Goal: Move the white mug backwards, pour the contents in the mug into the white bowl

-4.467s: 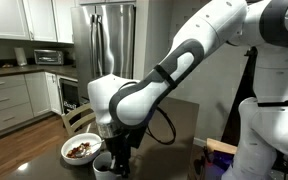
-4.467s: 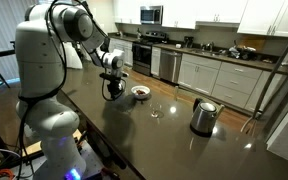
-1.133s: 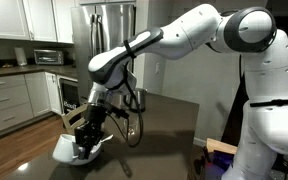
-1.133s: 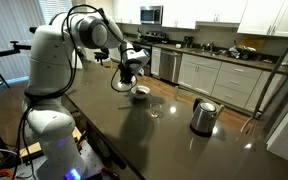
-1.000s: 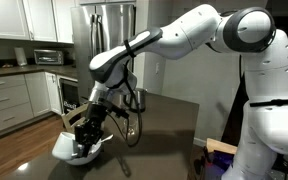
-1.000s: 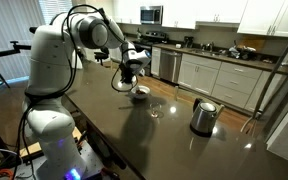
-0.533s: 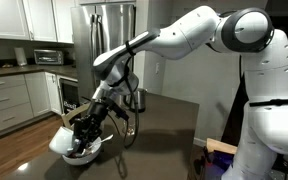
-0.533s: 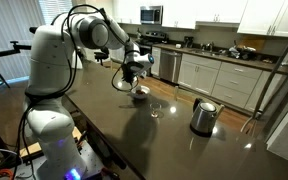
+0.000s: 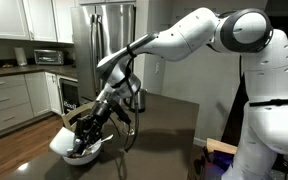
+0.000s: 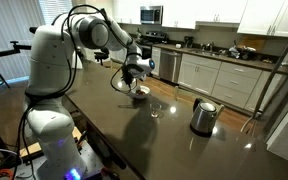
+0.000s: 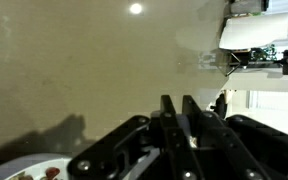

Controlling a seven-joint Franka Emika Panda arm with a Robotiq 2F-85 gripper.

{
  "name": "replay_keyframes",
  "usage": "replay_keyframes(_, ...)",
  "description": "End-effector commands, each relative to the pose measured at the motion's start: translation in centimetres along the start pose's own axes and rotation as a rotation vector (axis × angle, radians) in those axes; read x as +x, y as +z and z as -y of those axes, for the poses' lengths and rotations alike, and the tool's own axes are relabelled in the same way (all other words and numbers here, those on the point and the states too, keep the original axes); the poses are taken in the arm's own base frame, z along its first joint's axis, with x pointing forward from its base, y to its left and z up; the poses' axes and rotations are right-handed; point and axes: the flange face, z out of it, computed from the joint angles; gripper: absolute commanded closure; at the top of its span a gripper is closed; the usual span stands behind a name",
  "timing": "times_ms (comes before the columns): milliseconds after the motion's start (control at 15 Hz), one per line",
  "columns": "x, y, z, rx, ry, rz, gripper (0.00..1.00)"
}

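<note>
Gripper (image 9: 88,128) jaws closed, apparently pinching mug (image 9: 59,140); mug held tilted over bowl (image 9: 87,156), clear of the tabletop (image 10: 104,130). Bowl w/ brown bits sits nr a tabletop edge. Wrist view: fingers (image 11: 169,115) nearly touching above bowl, mug not made out there. Glass (image 10: 156,110) & kettle (image 10: 203,116) stand further along the tabletop, apart from bowl.

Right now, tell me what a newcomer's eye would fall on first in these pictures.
The big white arm arching across an exterior view grabs attention first, its hand angled down right over the white bowl of brown bits. On the long dark table, a steel kettle stands well apart from the bowl, with a kitchen behind.
</note>
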Motion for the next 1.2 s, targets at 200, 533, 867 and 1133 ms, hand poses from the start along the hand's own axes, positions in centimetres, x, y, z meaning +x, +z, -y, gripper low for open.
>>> replay_keyframes(200, -1.2, -0.9, -1.7, 0.191, -0.01, -0.051, 0.92)
replay_keyframes(533, -1.4, -1.3, -4.0, 0.301, -0.015, -0.088, 0.92)
replay_keyframes(867, -0.6, -2.4, -5.6, 0.348, -0.019, -0.09, 0.92)
replay_keyframes(1133, 0.0, -2.1, -5.9, 0.349, -0.024, -0.069, 0.92)
